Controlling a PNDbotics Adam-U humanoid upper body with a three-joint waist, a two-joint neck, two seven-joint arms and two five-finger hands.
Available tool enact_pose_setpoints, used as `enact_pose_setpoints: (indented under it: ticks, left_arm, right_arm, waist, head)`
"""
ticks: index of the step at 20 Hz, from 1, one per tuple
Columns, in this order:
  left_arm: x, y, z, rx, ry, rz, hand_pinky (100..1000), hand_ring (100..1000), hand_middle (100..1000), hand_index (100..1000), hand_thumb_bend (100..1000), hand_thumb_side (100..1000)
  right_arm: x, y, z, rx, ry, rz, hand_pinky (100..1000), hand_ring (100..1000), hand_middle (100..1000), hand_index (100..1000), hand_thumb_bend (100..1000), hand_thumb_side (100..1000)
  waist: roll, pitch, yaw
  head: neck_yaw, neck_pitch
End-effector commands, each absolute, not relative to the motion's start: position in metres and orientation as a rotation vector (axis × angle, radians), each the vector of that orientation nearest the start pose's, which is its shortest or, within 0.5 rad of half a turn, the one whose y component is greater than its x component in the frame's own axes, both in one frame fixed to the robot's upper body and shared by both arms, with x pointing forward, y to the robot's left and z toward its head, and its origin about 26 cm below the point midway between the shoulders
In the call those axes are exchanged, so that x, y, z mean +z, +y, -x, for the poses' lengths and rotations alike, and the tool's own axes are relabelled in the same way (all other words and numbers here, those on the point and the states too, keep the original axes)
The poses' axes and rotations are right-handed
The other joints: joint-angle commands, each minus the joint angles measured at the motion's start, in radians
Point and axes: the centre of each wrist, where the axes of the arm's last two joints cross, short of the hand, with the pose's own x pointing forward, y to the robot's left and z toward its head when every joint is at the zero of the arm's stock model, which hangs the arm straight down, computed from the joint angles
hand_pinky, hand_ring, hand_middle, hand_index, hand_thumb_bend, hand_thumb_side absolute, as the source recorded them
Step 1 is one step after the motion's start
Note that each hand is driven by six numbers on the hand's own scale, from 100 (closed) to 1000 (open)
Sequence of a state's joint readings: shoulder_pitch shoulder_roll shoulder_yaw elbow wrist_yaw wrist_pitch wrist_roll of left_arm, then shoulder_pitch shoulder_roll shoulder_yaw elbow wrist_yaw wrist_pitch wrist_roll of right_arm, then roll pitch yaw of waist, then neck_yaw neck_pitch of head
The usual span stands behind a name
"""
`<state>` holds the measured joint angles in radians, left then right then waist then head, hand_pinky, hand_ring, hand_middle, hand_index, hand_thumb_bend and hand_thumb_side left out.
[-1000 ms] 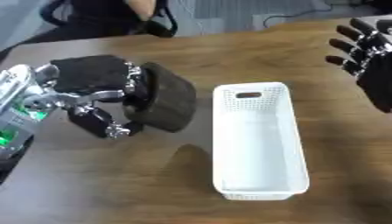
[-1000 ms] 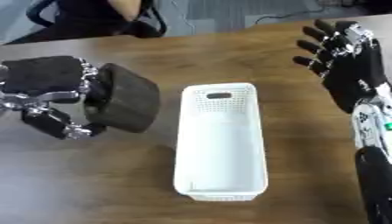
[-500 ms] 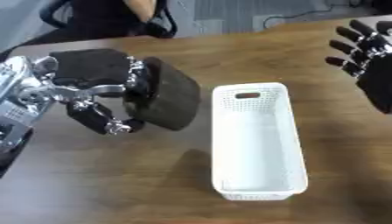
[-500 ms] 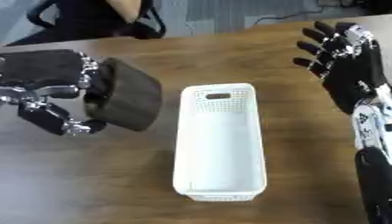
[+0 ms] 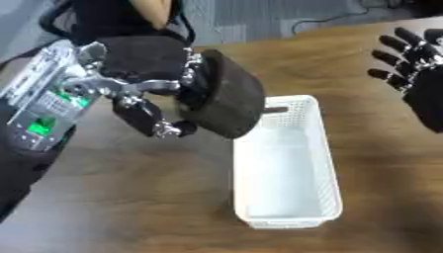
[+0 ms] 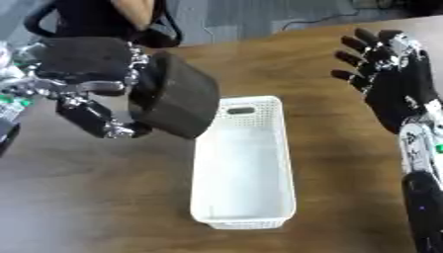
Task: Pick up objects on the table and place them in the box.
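One dark round container (possibly a cup) gripped by left hand [image 5: 143,94] at white box's [image 5: 290,197] 11 o'clock corner; right hand [image 6: 394,69] idle, fingers spread.

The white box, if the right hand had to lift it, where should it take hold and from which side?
Probably the far short wall of the white box, where a handle slot is cut. The right hand hovers open to the box's right, so it could come in from that side. The left hand holds the dark container above that end, so wait for it to clear.
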<state>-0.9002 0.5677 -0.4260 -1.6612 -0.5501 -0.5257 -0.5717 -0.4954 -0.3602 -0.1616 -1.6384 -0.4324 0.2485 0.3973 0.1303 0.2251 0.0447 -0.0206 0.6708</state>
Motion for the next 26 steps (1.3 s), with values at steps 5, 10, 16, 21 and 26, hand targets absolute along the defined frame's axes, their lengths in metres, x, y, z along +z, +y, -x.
enact_pose_setpoints:
  ticks: [5,10,16,21,26]
  left_arm:
    - [0.296,0.158,-0.372,2.325,1.971,0.533,100,100,257,384,100,100]
    - [0.291,0.155,-0.374,2.341,1.965,0.505,100,100,255,382,100,100]
    - [0.276,0.152,-0.379,2.401,1.952,0.452,100,100,251,378,100,100]
    - [0.255,0.141,-0.385,2.452,1.927,0.366,100,100,248,374,100,104]
    - [0.243,0.138,-0.388,2.476,1.918,0.339,100,100,247,373,100,106]
  right_arm:
    - [0.212,-0.311,-0.368,0.406,-1.912,-0.406,824,933,948,1000,100,1000]
    - [0.212,-0.311,-0.368,0.408,-1.913,-0.410,825,933,948,1000,100,1000]
    - [0.213,-0.310,-0.368,0.412,-1.914,-0.408,825,934,948,1000,100,1000]
    - [0.216,-0.306,-0.369,0.437,-1.916,-0.422,825,934,948,1000,100,1000]
    - [0.217,-0.305,-0.370,0.442,-1.917,-0.421,826,934,948,1000,100,1000]
  waist:
    - [-0.001,-0.018,-0.010]
    - [-0.002,-0.017,-0.012]
    - [0.000,-0.014,-0.015]
    - [0.003,-0.006,-0.029]
    - [0.005,-0.002,-0.034]
  head:
    - [0.015,-0.019]
    - [0.015,-0.021]
    - [0.018,-0.022]
    - [0.021,-0.031]
    - [0.020,-0.034]
